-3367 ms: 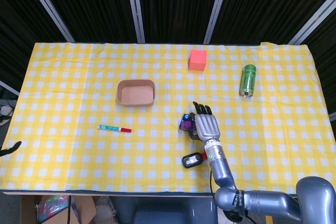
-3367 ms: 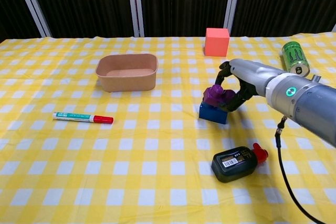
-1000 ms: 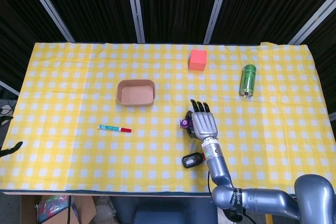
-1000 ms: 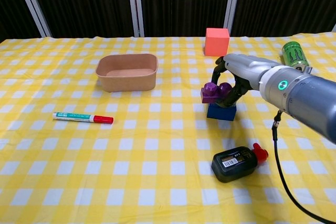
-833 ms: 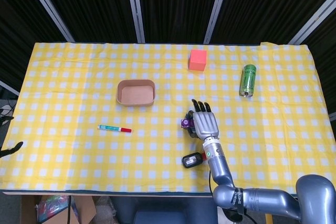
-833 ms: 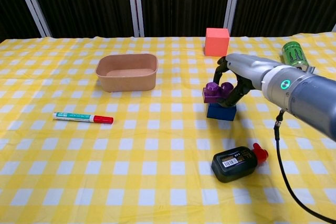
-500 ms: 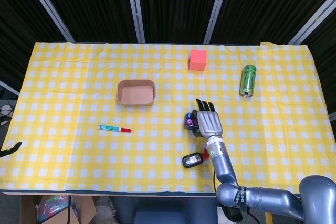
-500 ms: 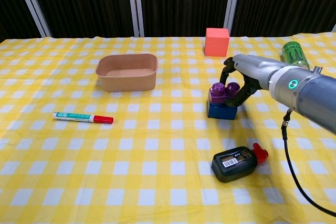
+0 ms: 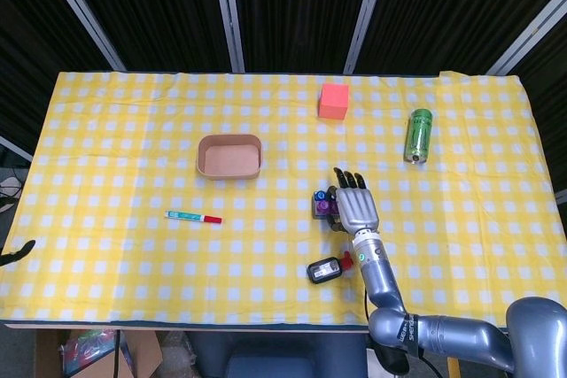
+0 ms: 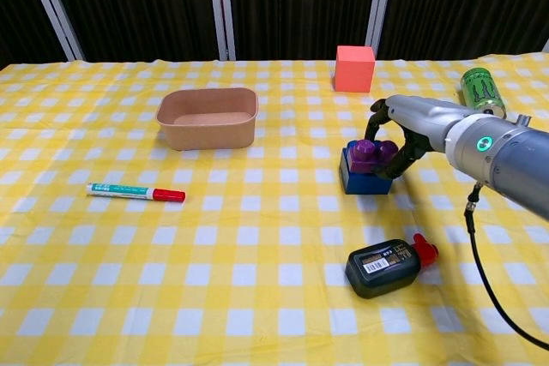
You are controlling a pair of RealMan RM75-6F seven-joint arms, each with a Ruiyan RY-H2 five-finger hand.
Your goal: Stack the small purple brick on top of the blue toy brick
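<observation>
Before dark curtained panels we see a counter (image 10: 257, 315) under a yellow-and-white checked cloth; near its middle our right hand (image 10: 396, 145) curls its fingers (image 10: 410, 147) around the small purple brick (image 10: 371, 153), holding it on top of the blue toy brick (image 10: 358, 178); from the head view the hand (image 9: 354, 204) covers most of both bricks; our left hand just shows at the far left edge of the head view; a black bottle (image 10: 388, 267) lies nearer us, a tan tray (image 10: 208, 117) and a marker (image 10: 135, 192) sit well apart to the left.
</observation>
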